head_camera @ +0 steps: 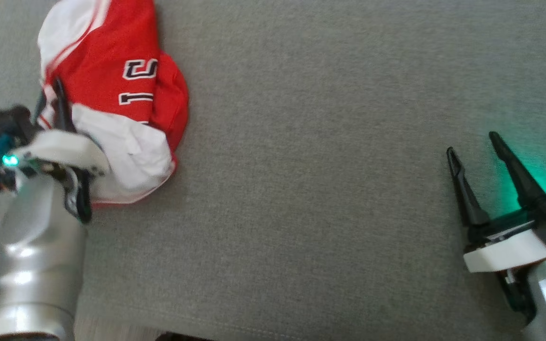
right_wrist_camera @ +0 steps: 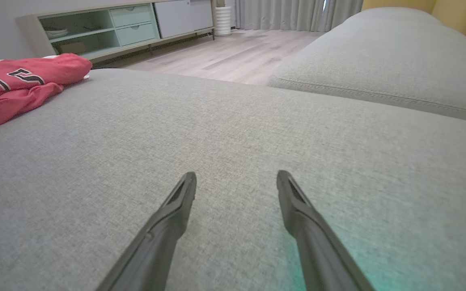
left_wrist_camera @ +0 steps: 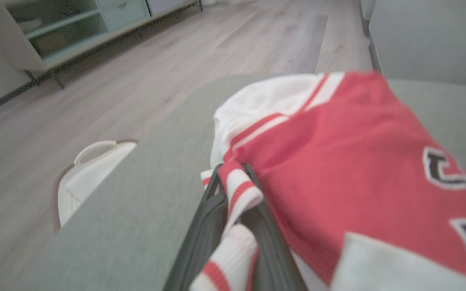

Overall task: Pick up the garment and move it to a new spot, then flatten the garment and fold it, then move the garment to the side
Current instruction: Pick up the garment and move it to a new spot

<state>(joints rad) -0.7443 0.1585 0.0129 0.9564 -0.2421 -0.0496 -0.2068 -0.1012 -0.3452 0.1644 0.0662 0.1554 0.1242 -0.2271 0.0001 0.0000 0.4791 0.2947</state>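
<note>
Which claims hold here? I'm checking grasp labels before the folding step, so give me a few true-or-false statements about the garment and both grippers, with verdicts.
1. The left gripper is shut on the garment, pinching a red-and-white striped band. True.
2. The right gripper grips the garment's other edge. False: it is open over the bare grey cushion, well apart from the garment.
3. The garment lies flat and spread out. False: it sits crumpled in a heap.
4. The garment is red and white with black numerals. True.
</note>
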